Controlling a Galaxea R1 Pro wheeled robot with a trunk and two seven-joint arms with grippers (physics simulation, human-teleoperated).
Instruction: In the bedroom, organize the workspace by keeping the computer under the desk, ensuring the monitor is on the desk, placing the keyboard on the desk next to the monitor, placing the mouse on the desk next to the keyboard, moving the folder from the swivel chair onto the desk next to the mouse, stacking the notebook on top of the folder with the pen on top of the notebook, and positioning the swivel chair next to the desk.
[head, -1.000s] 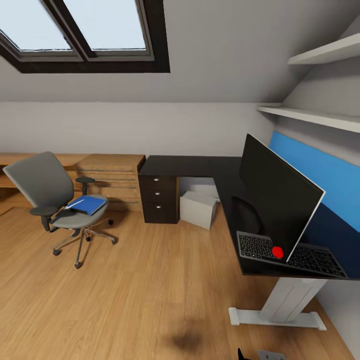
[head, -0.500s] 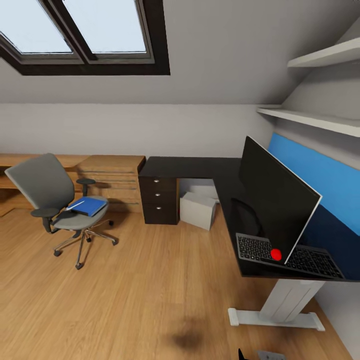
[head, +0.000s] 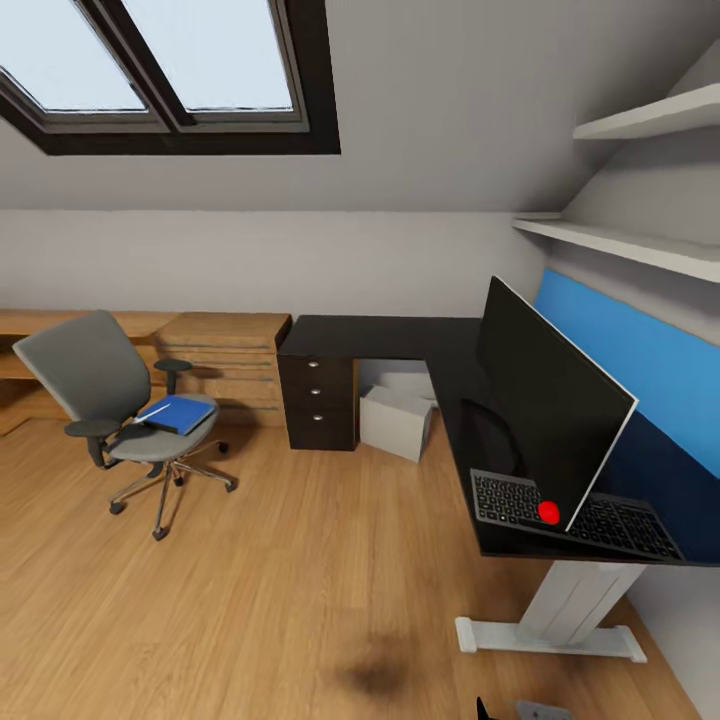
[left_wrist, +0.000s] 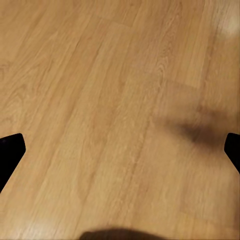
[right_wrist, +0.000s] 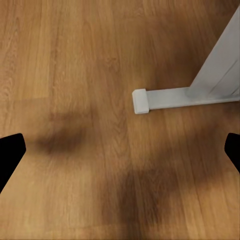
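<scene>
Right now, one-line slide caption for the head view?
Attic bedroom: swivel chair with blue folder on its seat, away from the black desk holding monitor and keyboard.

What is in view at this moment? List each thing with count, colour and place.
swivel chair: 1, grey, on floor at left
folder: 1, blue, on chair seat
pen: 1, white, on folder
desk: 1, black, L-shaped, at right
monitor: 1, black, on desk, tilted
keyboard: 1, black, under monitor's lower edge
computer: 1, light grey, under desk
wood chest: 1, light wood, beside the desk's drawers
left fingers: black, spread over floor
right fingers: black, spread over floor
</scene>
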